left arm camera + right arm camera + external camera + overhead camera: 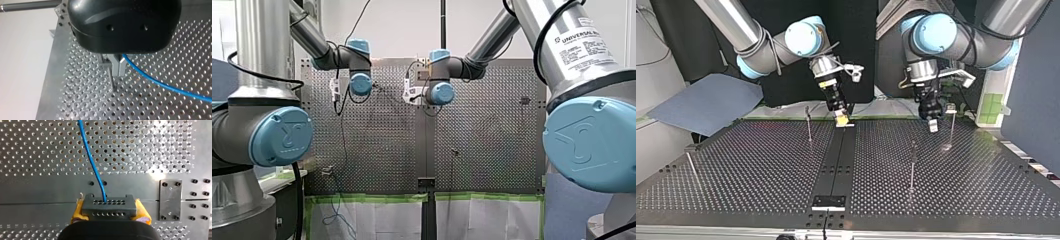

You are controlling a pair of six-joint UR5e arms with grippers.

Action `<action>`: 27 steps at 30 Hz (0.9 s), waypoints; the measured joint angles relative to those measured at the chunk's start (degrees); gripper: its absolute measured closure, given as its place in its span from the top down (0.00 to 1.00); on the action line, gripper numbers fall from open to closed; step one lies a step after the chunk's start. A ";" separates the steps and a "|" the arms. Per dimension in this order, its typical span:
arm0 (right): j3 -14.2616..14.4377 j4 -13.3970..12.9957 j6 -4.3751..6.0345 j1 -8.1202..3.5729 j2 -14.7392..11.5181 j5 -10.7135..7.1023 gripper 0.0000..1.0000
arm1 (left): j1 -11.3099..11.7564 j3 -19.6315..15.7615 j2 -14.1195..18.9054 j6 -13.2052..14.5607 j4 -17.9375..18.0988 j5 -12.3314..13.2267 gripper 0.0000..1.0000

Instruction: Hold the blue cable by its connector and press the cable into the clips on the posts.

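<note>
The right tool (110, 213) is clamped on the dark connector (109, 206), a yellow pad at each side. From there the blue cable (87, 150) runs over the perforated worktop (761, 165) to the left tool (117, 66), pinched shut on it just beside a post (952, 129). Too much pull between them could, I'd say, drag the cable through that pinch or bend the thin post, while slack might let it miss the clip (950, 107).
</note>
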 joint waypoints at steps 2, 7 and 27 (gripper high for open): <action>-0.42 0.23 -0.01 -0.01 0.01 -0.05 0.00 | 1.01 0.29 0.20 0.30 -1.03 0.99 0.00; -1.47 0.54 -0.02 -0.01 0.03 -0.10 0.00 | 3.14 0.49 1.82 0.69 -3.41 1.98 0.00; -7.26 3.25 -0.02 0.65 0.11 0.09 0.00 | 2.20 0.54 5.17 2.23 -13.31 5.89 0.00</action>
